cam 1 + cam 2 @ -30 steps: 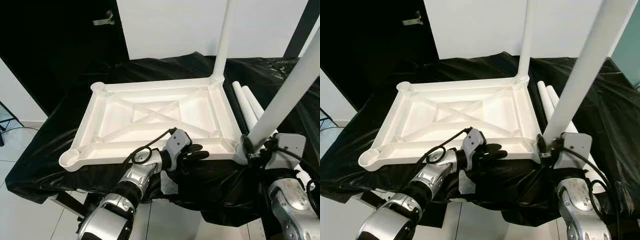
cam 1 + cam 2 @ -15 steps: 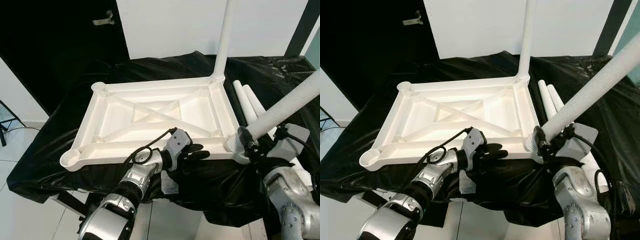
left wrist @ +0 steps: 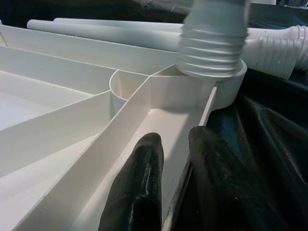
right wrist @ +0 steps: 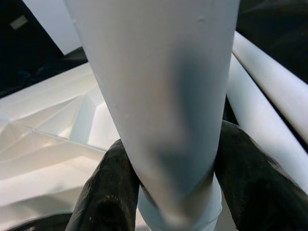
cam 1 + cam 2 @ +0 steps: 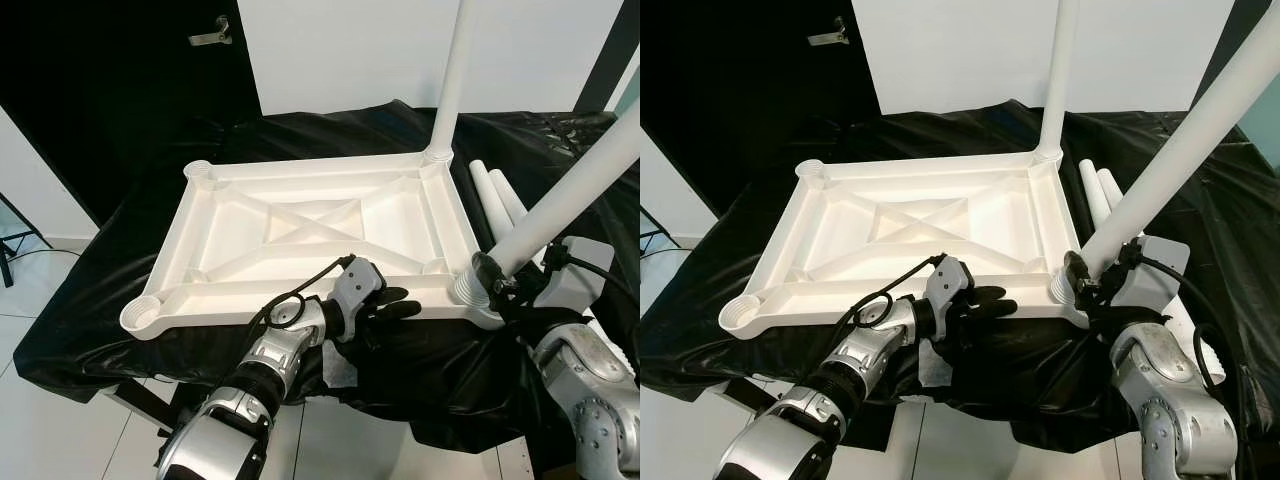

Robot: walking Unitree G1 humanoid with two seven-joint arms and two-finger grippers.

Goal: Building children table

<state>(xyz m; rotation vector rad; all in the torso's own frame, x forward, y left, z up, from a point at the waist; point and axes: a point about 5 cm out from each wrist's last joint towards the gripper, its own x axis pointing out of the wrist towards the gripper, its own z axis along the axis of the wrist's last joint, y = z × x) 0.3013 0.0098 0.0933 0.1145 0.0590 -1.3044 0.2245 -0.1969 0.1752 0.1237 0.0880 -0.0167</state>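
1. The tilted table leg swings back toward upright from half a second ago, its threaded end at the tabletop's five-o'clock corner socket.
2. Right gripper stays clamped on it; seating looks unfinished.
3. Left gripper keeps straddling the near rim, six o'clock.
4. Spare legs wait at three o'clock.

A glossy black plastic sheet covered the work table, wrinkled and hanging over its near edge. A small white paper scrap lay against the sheet's hanging front. Behind the tabletop stood a plain white wall panel. To the left was a black door with a silver metal lever handle. Pale floor tiles lay below.
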